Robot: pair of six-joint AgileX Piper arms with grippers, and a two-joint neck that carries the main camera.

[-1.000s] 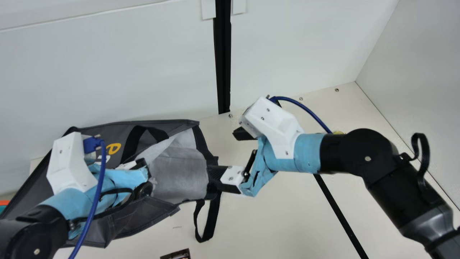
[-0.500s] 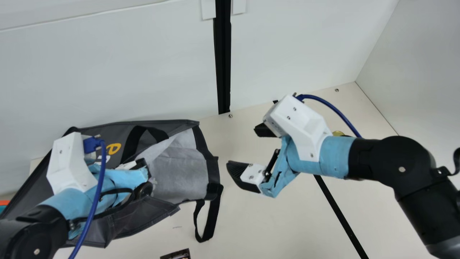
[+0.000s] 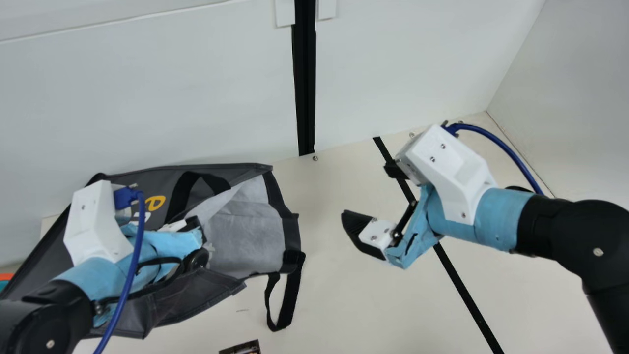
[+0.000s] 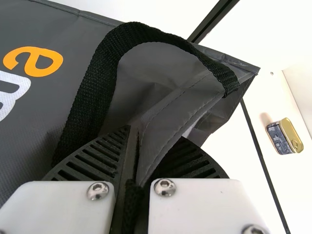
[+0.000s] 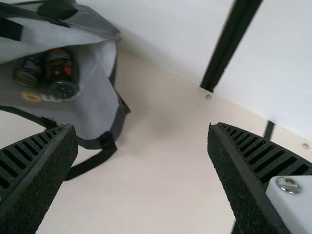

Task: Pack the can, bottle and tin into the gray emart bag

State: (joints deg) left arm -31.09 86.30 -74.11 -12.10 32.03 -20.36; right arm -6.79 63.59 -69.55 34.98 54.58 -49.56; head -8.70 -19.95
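The gray bag (image 3: 196, 290) lies on its side at left in the main view, mouth toward the middle. My left gripper (image 3: 193, 240) is at its opening; in the left wrist view that gripper (image 4: 146, 156) is shut on the bag's gray edge, beside a black handle. Inside the bag, in the right wrist view, a purple can (image 5: 29, 70) lies beside a dark bottle-like container (image 5: 62, 73). My right gripper (image 3: 367, 193) stands open to the right of the bag; in its wrist view the gripper (image 5: 141, 141) has nothing between its fingers. The tin (image 4: 284, 136), gold-topped, stands away from the bag.
A dark printed object (image 3: 242, 348) shows at the main view's bottom edge. White walls (image 3: 417, 59) rise behind the table and at right. A black strip (image 3: 462, 290) crosses the table under the right arm. One loose bag strap (image 3: 284, 307) hangs onto the table.
My right gripper has moved away from the bag's mouth to the right, open throughout. The right forearm now covers the tin in the main view. My left arm and the bag have barely moved.
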